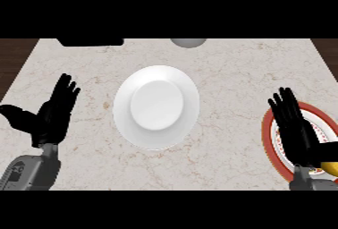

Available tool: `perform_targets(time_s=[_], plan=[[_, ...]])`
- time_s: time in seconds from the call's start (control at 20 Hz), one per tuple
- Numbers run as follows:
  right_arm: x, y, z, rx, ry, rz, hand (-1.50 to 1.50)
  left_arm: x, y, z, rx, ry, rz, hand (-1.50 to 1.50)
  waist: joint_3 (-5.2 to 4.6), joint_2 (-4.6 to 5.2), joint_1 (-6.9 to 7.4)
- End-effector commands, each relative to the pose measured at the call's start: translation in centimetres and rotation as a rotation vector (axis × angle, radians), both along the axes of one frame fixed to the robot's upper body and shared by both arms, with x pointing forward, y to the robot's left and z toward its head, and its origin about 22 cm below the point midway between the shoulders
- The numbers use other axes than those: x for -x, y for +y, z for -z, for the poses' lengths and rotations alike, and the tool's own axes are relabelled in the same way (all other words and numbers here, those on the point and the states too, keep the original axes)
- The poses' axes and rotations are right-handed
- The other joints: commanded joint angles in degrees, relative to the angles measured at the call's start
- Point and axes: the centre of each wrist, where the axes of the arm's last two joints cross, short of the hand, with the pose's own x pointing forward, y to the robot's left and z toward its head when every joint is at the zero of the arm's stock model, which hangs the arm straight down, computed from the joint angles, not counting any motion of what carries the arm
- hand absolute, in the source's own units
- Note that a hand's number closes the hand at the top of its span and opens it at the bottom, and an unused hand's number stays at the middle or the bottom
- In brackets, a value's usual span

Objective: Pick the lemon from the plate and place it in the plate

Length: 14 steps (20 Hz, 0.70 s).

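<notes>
Right black hand hovers open, fingers straight, over red-rimmed plate, poised for yellow lemon at its near edge. Empty white oval plate waits mid-counter; left hand rests open.

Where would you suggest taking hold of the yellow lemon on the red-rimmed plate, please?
Probably from above with the right hand, which hovers over the red-rimmed plate. Only a small part of the yellow lemon shows at the view's right edge, behind that hand, so its pose is unclear; closing across its rounded middle seems safest.
</notes>
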Motion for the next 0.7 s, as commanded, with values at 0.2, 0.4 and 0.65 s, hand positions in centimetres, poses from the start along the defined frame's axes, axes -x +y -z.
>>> perform_targets(time_s=[0.2, 0.4, 0.65], plan=[[-3.5, -6.0, -4.9, 0.04, 0.106, 0.17, 1.5, 2.8, 1.5, 2.4, -0.232, -0.02, 0.087, 0.0, -1.48, 0.45, 1.04], [-1.1, -9.5, -3.5, 0.494, 0.021, 0.576, -1.5, 1.7, 1.1, 1.6, -0.247, 0.016, 0.111, 0.0, -1.53, 0.75, -0.69], [2.2, -4.6, 2.1, 0.491, -0.053, 0.578, -1.5, 3.7, 2.1, 4.6, -0.223, 0.025, 0.137, 0.0, -1.46, 0.42, 0.14]])
